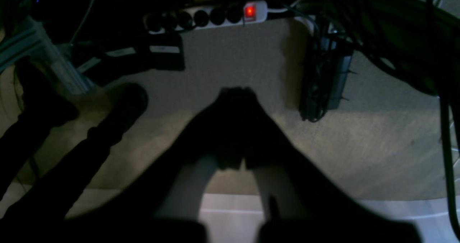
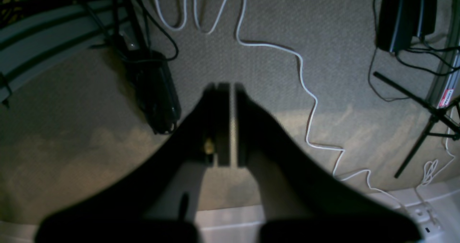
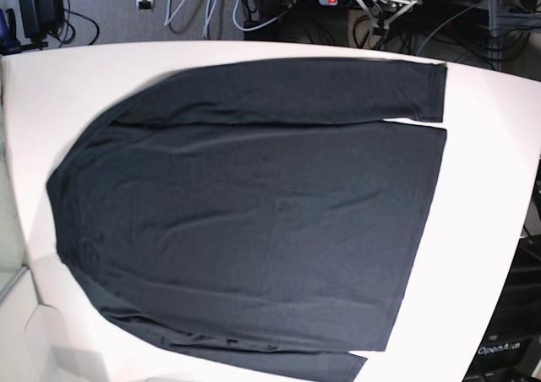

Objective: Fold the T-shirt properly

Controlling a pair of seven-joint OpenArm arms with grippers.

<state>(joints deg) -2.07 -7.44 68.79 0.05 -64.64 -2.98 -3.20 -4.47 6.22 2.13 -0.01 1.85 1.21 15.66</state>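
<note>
Shirt fabric covers most of the white table [image 3: 490,145] in the base view. The T-shirt [image 3: 254,221] is dark charcoal, plain, with long sleeves, and it lies flat and spread out. Its hem side is toward the right edge of the table and its shoulder side is toward the left edge. One sleeve [image 3: 296,90] lies straight along the far edge of the table, and its cuff ends near the far right corner. The other sleeve runs along the near edge and leaves the picture at the bottom. Some soft wrinkles cross the middle of the cloth. Both grippers show at the top edge of the base view.

The left gripper [image 1: 235,95] is also seen by its own wrist camera. Its two dark fingers are pressed together at the tips, with nothing between them. Under it is beige carpet floor [image 1: 233,63], with a white power strip [image 1: 212,16] that has a red lit switch, and several black cables [image 1: 323,77].

The right gripper [image 2: 231,88] is also seen by its wrist camera. Its fingers stand together with only a very thin slit between them, and nothing is held. Below it lies the same kind of carpet, a white cable [image 2: 309,102] that winds across it, and a black tripod leg [image 2: 424,128] at the right side. A strip of pale table edge [image 2: 230,221] shows at the bottom of this view.
</note>
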